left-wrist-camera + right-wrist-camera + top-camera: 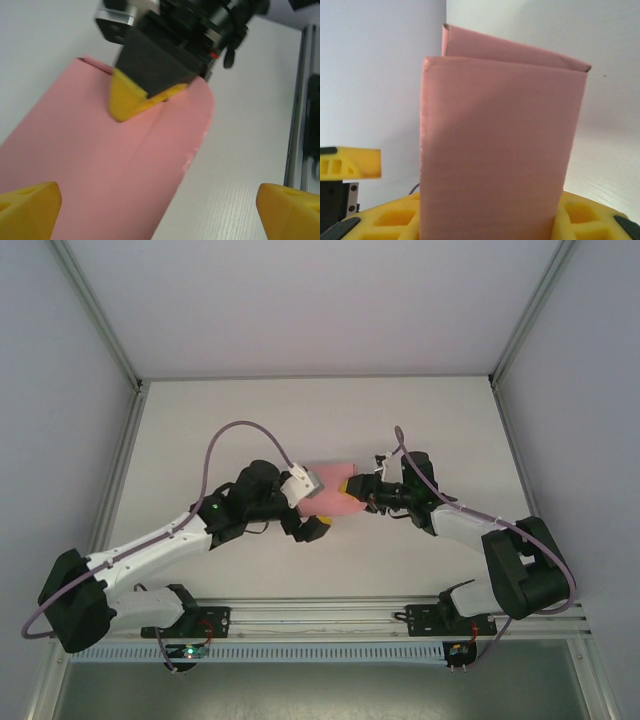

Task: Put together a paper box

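Note:
The pink paper box (pixel 330 498) is a flattened, creased sleeve held off the white table (pixel 300 420) between the two arms. My right gripper (pixel 352 494) is shut on its right end. In the right wrist view the paper box (pixel 500 140) stands up between my right gripper's (pixel 490 227) yellow fingers (pixel 387 220), its far end slightly parted. My left gripper (pixel 316 510) stands wide open at the box's left end. In the left wrist view its yellow fingertips (pixel 27 207) are spread far apart, and the paper box (pixel 115 165) lies between them, nearer the left one and clamped by neither.
Grey enclosure walls (pixel 70 360) with aluminium posts (pixel 100 320) ring the table. A rail (pixel 330 615) with both arm bases runs along the near edge. Purple cables (pixel 225 440) arc over each arm.

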